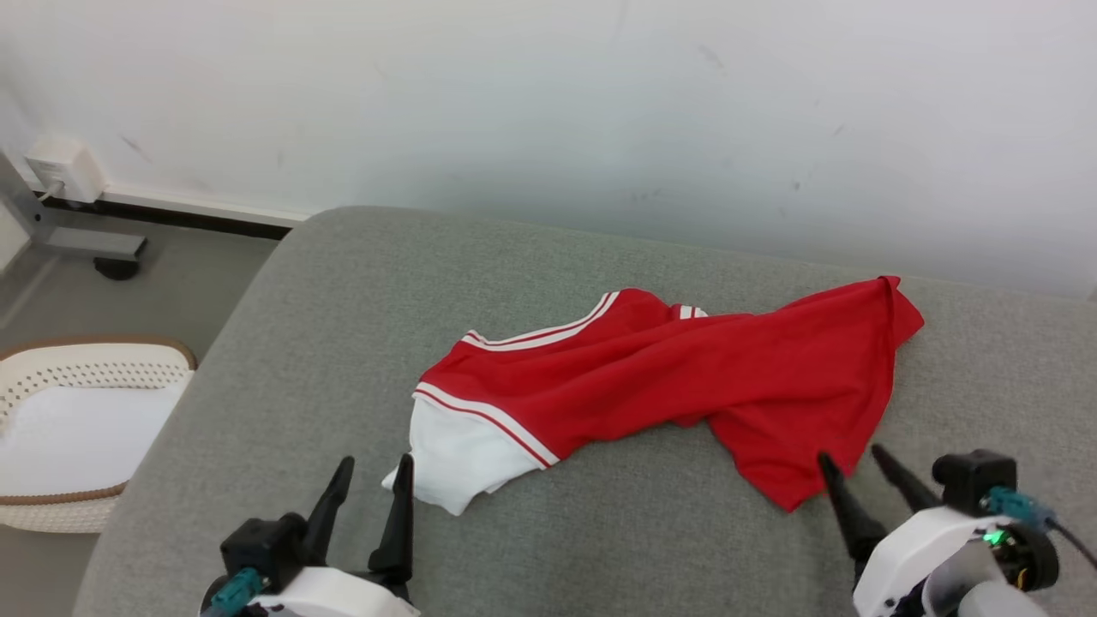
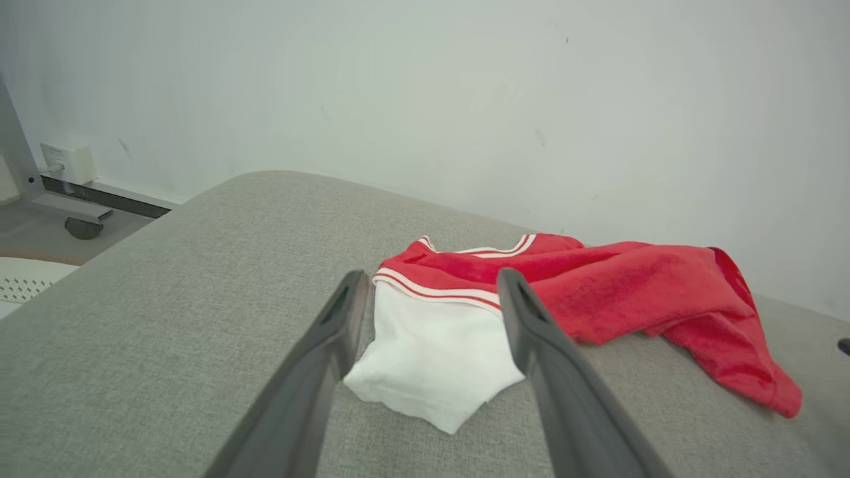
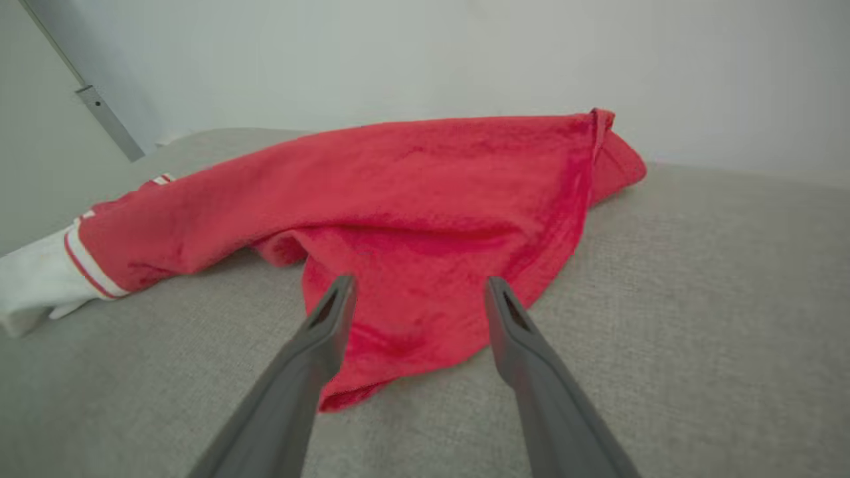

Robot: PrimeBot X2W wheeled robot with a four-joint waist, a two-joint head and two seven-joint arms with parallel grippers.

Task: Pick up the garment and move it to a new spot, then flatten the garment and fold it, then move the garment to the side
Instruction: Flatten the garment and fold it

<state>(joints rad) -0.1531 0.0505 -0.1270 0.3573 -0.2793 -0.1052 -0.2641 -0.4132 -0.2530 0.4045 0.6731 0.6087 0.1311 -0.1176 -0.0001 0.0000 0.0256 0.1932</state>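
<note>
Sprawling crumpled on a grey upholstered surface (image 1: 600, 531) below a white wall (image 1: 548, 103), the red-and-white garment (image 1: 686, 377) lies mid-cushion, with a woven basket (image 1: 51, 514) on the floor to the left. The left gripper (image 1: 374, 463), fingers apart, flanks its white end. The right gripper (image 1: 848, 452), likewise spread, straddles its near red corner.

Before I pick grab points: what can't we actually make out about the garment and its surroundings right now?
- Garment: layout and underside, hidden by its own bunched folds, all views.
- Right gripper: how high its tips hover above the red hem; head view shows overlap, not height.
- Basket: cut off by head view's left edge.
- Dark spot on grey cushion: cut by left wrist view's right edge.
</note>
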